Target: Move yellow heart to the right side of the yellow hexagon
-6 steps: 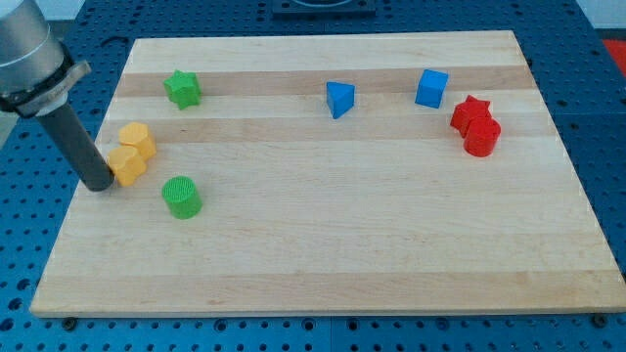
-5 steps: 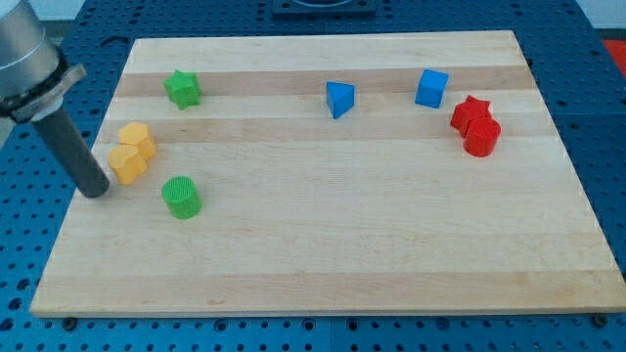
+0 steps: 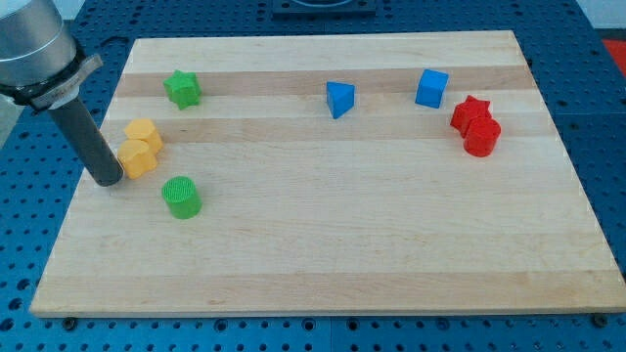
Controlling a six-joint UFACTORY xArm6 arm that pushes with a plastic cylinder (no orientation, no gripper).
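My tip [image 3: 106, 182] sits at the board's [image 3: 323, 254] far left edge, touching the lower of two yellow blocks; there is no pincer on this rod, so nothing opens, closes or is held. That lower yellow block [image 3: 136, 157] lies just right of my tip, and the upper yellow block [image 3: 144, 134] touches it from above-right (which one is the heart and which the hexagon I cannot tell). Below-right of my tip stands the green cylinder [image 3: 182, 196]; up and right, near the top edge, the green star [image 3: 182, 88]. Far to the right come the blue triangle [image 3: 339, 99], the blue cube [image 3: 431, 88], then the red star [image 3: 471, 110] touching the red cylinder [image 3: 481, 136].
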